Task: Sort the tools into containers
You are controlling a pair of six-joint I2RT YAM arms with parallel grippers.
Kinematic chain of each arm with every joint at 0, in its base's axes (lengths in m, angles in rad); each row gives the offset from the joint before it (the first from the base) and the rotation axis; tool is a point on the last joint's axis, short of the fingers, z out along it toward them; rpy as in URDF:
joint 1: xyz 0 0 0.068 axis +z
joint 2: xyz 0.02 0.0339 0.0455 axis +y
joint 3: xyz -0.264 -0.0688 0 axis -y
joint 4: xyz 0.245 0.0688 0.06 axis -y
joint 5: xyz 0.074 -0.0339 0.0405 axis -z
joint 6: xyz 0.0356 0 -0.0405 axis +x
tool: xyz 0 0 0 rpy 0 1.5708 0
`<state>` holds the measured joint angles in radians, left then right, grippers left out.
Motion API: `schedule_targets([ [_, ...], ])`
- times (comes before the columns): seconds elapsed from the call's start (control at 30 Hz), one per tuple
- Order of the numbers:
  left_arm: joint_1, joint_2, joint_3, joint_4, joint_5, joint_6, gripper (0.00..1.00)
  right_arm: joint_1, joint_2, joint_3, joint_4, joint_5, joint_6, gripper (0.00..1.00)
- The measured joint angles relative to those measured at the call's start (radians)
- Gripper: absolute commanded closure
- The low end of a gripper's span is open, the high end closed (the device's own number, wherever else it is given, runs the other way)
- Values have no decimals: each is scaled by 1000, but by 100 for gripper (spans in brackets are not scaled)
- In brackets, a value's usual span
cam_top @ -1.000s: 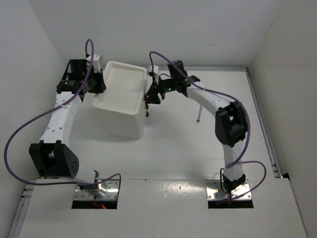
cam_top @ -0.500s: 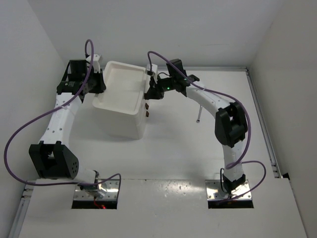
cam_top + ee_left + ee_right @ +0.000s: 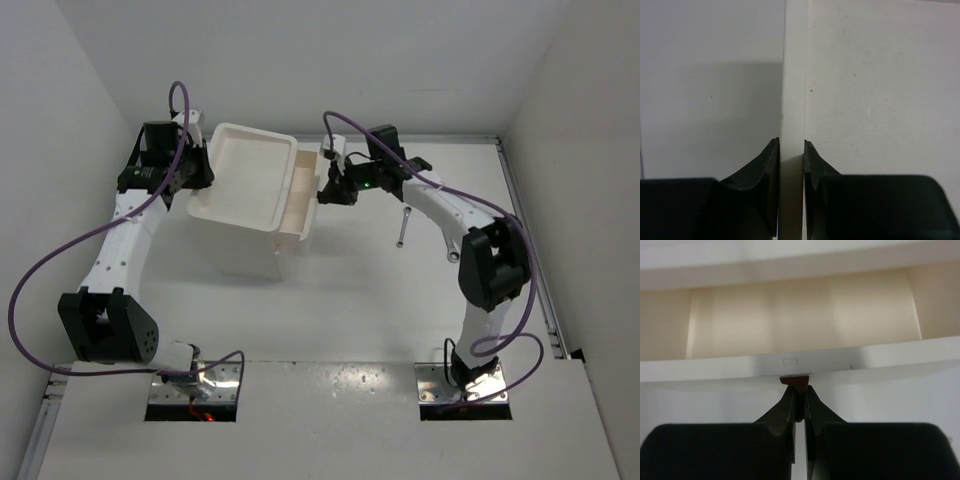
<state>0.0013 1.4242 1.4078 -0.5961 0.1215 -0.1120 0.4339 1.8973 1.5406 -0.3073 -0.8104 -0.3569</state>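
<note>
The white drawer unit (image 3: 240, 250) stands upright. Its top drawer (image 3: 303, 195) juts out rightward, open and pale inside. The right gripper (image 3: 800, 399) is pinched on its brown knob (image 3: 795, 382). The left gripper (image 3: 791, 150) clamps the unit's left rim. A slim tool (image 3: 402, 228) lies lengthwise, well right of the unit.

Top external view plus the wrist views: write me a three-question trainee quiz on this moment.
1. True or false: the top drawer of the white plastic drawer unit stands pulled out.
2. Which arm's gripper pinches the small dark brown knob: A) left, B) right?
3. Fill in: the slim metal tool lies on the white table on the ___ arm's side of the unit.
Key: 1 true; 2 B, the right gripper; 3 right.
</note>
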Motion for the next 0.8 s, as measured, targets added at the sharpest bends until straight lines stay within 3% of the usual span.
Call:
schedule_targets([
  [0.13, -1, -5, -6, 6, -14, -24, 100, -53, -48, -56, -20, -3, -23, 98],
  [0.17, -1, -5, -6, 8, -16, -29, 100, -61, -52, -63, -22, -5, -28, 94],
  [0.23, -1, -5, -6, 8, -17, -34, 99, -68, -59, -72, -23, -9, -36, 74],
  [0.27, -1, -5, -6, 8, -17, -35, 92, -69, -60, -74, -27, -10, -37, 57],
  [0.37, -1, -5, -7, 8, -18, -47, 53, -75, -64, -82, -44, -2, -53, 41],
  [0.4, -1, -5, -7, 7, -19, -58, 24, -78, -64, -87, -49, -1, -51, 39],
  [0.5, 0, -5, -11, -1, -21, -95, 7, -87, -66, -99, -61, 1, -41, 37],
  [0.67, 0, 0, 14, -18, 12, -110, 5, -110, -93, -102, -56, 26, 48, 37],
  [0.8, 0, 15, 129, -35, 51, -104, 4, -169, -160, -136, -15, 50, 148, 37],
])
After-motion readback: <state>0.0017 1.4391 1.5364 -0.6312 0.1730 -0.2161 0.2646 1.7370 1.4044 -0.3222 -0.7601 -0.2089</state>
